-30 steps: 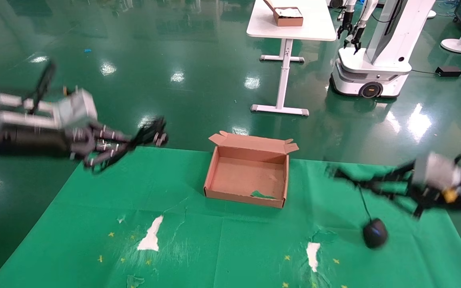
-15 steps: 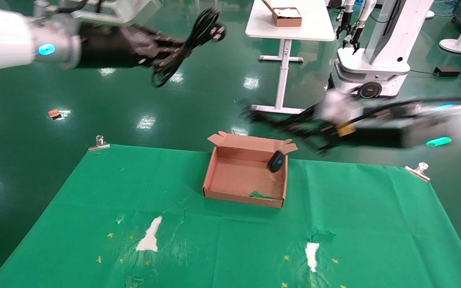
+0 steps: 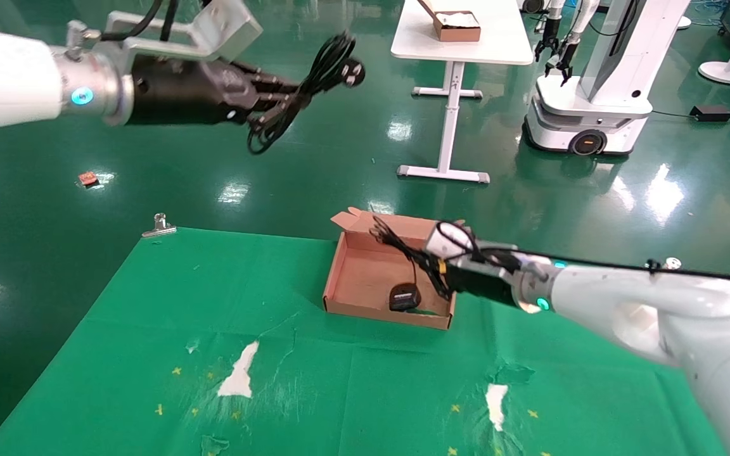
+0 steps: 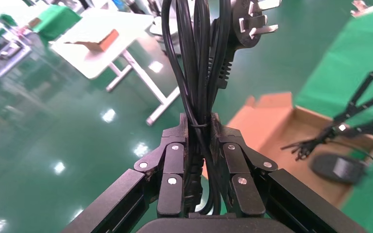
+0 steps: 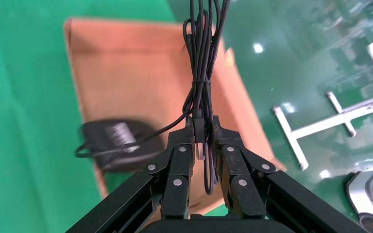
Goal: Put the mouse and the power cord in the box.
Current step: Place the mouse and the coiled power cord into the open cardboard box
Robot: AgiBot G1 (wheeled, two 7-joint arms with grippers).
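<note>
Cord high on the left, mouse low in the box on the right.

Left end effector, clamped on the power cord, hangs well up and left of the box; right end effector, clamped on the cable, dangles the mouse at the box floor.

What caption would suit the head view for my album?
Right claw lowers the mouse by its cable into the box; left claw holds the power cord high.
</note>
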